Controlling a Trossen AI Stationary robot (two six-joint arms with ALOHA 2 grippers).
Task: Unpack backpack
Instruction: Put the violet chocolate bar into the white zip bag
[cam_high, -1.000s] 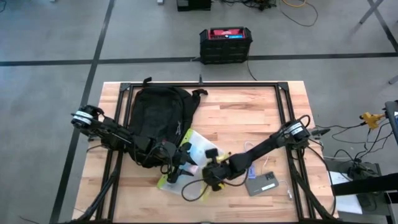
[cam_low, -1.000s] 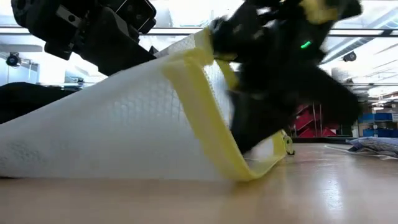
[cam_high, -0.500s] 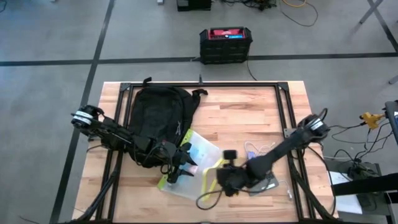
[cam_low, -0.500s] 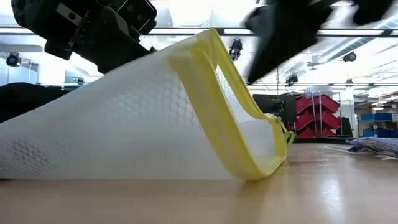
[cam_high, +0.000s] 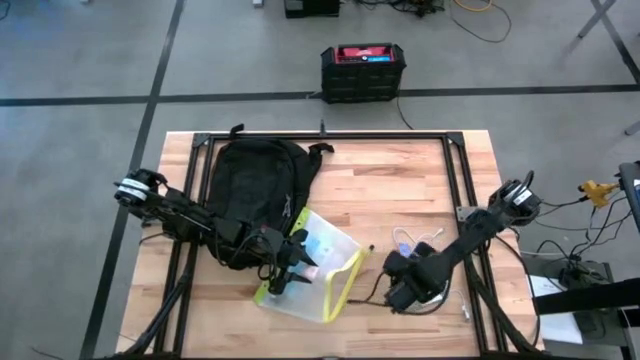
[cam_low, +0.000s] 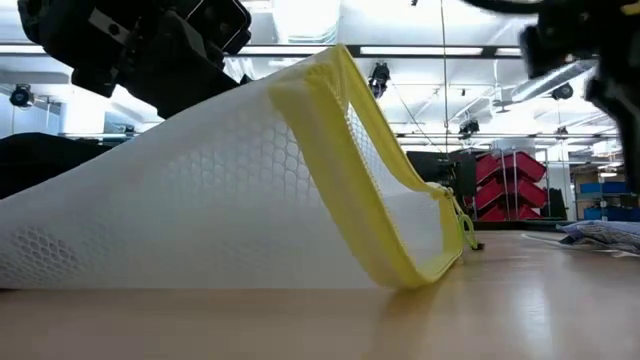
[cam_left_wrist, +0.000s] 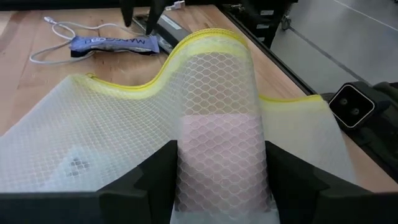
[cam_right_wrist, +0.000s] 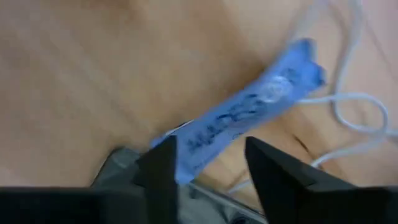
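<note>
The backpack (cam_high: 258, 193) lies flat on the table (cam_high: 400, 180), just behind the left gripper (cam_high: 291, 268) and touching that arm.

Left gripper: fingers clamped on a fold of the white mesh pouch (cam_high: 312, 266) with yellow zip edging; the left wrist view shows the mesh pinched between both dark fingers (cam_left_wrist: 149, 180). Something pink shows through the mesh. This grip is unchanged over the last second.

Change: the right gripper (cam_high: 405, 290), which a second ago was at the pouch's open yellow mouth, has pulled away to its own side. It now hangs over the grey flat device (cam_high: 432, 290), well clear of the pouch. In the low view it has left the pouch mouth, which now stands open and unsupported. Its fingers stand apart, with a blue packet (cam_right_wrist: 249, 115) and white cable (cam_right_wrist: 348, 106) below them.

Judgement: the right arm has probably come from the pouch to pick up the blue packet; filling the pouch appears under way.

Count: one backpack, one pouch, one blue packet, one white cable, one grey device, two grippers.
</note>
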